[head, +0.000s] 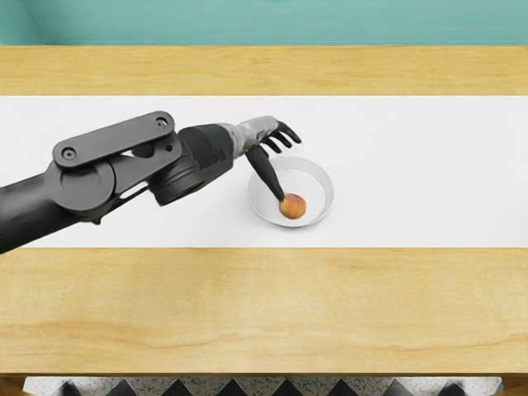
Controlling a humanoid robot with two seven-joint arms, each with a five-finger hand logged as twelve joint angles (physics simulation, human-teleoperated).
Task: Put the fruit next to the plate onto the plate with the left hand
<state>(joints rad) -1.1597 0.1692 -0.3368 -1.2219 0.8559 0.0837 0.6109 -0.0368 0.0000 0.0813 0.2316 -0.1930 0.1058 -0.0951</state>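
Wooden table, white runner across middle, left edge to right edge.
Left arm in from table's left edge, over runner.
White plate on runner, just right of table's centre.
Left hand above plate's far-left rim, fingers spread, gripping nothing; one finger stretched down, tip right at fruit.
Fruit inside plate, toward near rim.

A: Which arm is showing?
B: The left arm is lying across from the left edge, its forearm angling slightly up the frame.
A: And the hand?
B: The left hand is gripping nothing, its fingers fanning apart and its thumb pointing downward.
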